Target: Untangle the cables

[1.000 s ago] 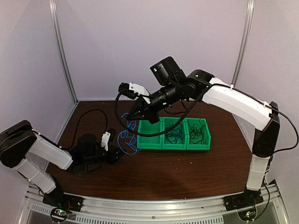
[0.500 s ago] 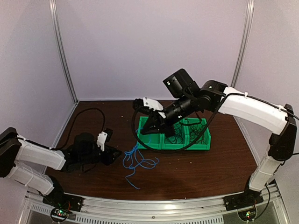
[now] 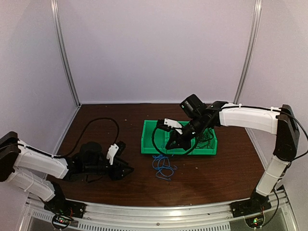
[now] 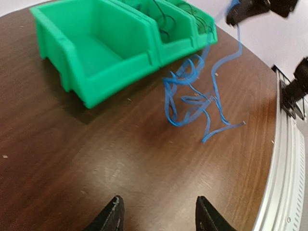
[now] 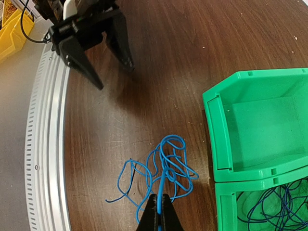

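A tangle of thin blue cable (image 3: 163,166) hangs from my right gripper (image 3: 174,146) and trails on the table in front of the green bins. In the right wrist view the gripper (image 5: 160,208) is shut on one strand of the blue cable (image 5: 166,166). In the left wrist view the blue cable (image 4: 195,98) hangs ahead, well beyond my left gripper (image 4: 156,211), which is open and empty just above the table. My left gripper (image 3: 122,168) sits left of the tangle. Dark and blue cables (image 3: 204,136) lie in the middle and right bins.
Three joined green bins (image 3: 150,144) stand mid-table; the left one (image 5: 262,125) is empty. A thick black arm cable (image 3: 103,120) loops over the table at the left. The metal rail (image 3: 159,211) runs along the near edge.
My right gripper has carried the blue cable rightward and down, from the bins' left side to their front. My left gripper has let go of it and has shifted a little toward the near edge.
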`<state>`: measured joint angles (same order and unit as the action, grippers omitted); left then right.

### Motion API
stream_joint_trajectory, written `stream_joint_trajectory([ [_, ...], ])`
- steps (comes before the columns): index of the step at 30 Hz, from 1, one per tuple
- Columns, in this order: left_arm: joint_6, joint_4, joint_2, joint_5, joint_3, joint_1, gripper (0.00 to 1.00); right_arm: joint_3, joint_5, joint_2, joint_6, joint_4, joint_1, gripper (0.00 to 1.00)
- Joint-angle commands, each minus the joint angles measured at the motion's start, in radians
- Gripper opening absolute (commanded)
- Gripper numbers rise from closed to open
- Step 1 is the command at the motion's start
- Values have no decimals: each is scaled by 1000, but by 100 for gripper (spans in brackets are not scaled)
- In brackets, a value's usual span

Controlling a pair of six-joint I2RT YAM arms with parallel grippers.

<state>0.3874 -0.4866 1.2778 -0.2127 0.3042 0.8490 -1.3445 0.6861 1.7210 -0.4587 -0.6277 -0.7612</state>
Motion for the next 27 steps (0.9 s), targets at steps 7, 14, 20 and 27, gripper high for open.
stream_joint_trajectory([
  [7,-12,-201,281,-71,165,116,51,20,46,-31,31,67,23,0],
  [14,-72,-182,468,-39,334,176,40,35,60,-51,48,78,35,0],
  [20,-90,-182,516,-72,374,176,32,50,66,-66,57,88,41,0],
  [27,-111,-161,590,-88,439,177,26,51,68,-66,63,97,44,0],
])
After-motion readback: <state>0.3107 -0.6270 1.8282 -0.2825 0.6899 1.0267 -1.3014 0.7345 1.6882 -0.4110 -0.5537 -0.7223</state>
